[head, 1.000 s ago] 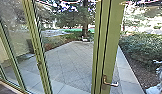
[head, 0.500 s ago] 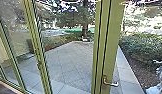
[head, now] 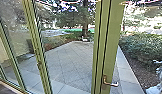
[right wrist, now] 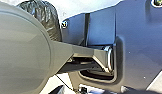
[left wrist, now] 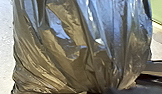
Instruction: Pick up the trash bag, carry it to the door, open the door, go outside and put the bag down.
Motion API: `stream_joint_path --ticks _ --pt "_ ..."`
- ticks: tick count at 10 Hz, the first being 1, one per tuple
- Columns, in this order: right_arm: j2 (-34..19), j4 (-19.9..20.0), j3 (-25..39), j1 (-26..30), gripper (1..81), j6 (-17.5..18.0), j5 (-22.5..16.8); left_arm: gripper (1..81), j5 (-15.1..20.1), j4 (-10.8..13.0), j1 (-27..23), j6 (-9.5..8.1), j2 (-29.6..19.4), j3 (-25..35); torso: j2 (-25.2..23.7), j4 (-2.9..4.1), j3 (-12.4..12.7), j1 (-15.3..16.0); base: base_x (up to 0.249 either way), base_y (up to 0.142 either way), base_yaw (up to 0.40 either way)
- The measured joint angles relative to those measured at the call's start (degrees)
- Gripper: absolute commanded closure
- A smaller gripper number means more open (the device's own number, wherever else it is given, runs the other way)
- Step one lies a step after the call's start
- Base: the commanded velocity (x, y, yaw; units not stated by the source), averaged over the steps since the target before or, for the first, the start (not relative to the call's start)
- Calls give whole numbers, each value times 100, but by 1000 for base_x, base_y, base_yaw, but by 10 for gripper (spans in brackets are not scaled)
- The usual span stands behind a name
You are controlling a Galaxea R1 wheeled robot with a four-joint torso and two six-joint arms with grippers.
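The trash bag (left wrist: 72, 50), black and shiny, looms large in the left wrist view. Its plastic gathers into tight folds where my left gripper (left wrist: 110, 90) is shut on it. Part of the same dark bag (right wrist: 48, 18) shows behind the arm parts in the right wrist view. Ahead, in the head view, stands a green door frame (head: 113, 40) with a metal lever handle (head: 110, 84). I cannot tell from here whether the door is ajar. My right gripper's state cannot be made out.
Green-framed glass panels (head: 35, 47) run along the left. Beyond the glass lies a paved yard (head: 69, 62) with a tree (head: 85, 27) behind it. Bushes (head: 142, 47) border the right side, and a pale object (head: 157, 85) is at the lower right.
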Motion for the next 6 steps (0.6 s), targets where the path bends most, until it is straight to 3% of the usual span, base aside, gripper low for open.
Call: stream_joint_path --ticks 6 --pt "-2224 4 2861 49 10 2 474 811 -2 0 -18 0 72 -9 2 0 -236 0 0 0 0"
